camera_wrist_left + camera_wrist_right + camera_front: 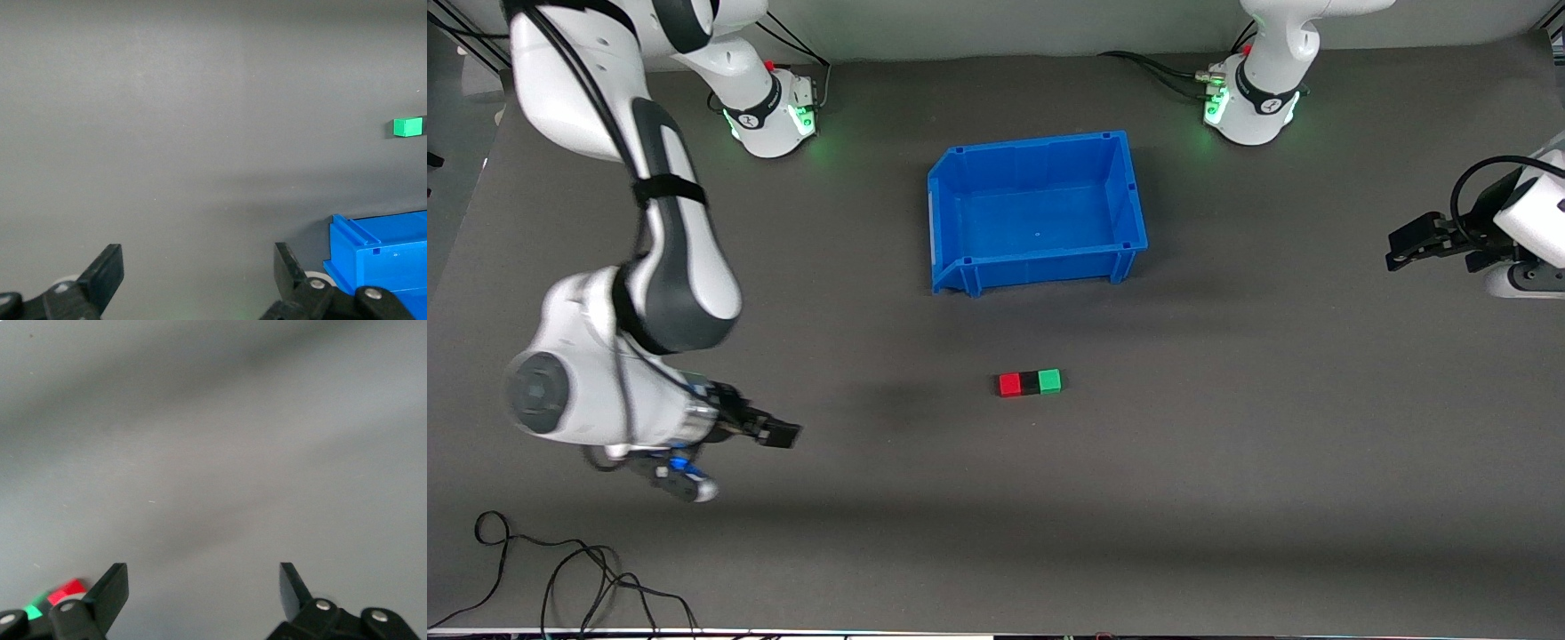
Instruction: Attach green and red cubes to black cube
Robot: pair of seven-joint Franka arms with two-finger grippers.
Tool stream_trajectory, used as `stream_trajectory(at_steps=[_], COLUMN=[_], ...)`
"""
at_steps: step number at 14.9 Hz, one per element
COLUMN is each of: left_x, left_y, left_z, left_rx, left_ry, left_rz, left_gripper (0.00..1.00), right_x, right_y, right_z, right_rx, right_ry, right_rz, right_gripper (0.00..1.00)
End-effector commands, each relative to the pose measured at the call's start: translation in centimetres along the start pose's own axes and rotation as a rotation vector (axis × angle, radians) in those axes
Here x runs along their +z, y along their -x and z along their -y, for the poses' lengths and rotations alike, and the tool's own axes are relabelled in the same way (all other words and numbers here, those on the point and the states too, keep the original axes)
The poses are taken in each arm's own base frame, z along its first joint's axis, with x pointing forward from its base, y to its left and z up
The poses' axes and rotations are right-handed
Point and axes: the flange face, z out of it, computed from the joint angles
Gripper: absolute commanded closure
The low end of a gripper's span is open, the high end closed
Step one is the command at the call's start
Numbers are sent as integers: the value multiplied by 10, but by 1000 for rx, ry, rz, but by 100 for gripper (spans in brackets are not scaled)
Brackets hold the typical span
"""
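- Three cubes are seen touching in a row: red cube (1009, 384), black cube (1031, 382), green cube (1050, 380).
- One blue bin (960, 169) is seen farther from the camera.
- Left gripper (1409, 246) and right gripper (776, 433) are held spread apart, grasping nothing.

Robotics lab bench. Two white Franka arms (649, 231) (1263, 80) bolted at top of frame, green status lights on bases. Dark grey mat (1227, 462) over table. Blue plastic parts bin (1036, 209) at centre. Loose black cables (560, 578) at lower left corner.
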Motion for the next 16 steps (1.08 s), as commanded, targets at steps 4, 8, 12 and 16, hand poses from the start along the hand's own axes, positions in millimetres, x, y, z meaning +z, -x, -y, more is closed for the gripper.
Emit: stream_trajectory(at_steps=[4, 8, 12, 16], left_x=[-11, -13, -14, -14], left_y=[4, 4, 4, 4], left_z=[-2, -2, -2, -2], left_rx=[14, 14, 14, 14], left_ry=[-14, -14, -14, -14], left_rz=[1, -6, -7, -7], left_gripper=[0, 0, 0, 0], right_x=[-94, -133, -169, -173], right_y=[-8, 9, 46, 80], right_z=[-92, -111, -111, -97], right_rx=[-322, -332, -369, -420], right_ry=[33, 86, 63, 95], right_rz=[-93, -91, -91, -113], right_gripper=[0, 0, 0, 0])
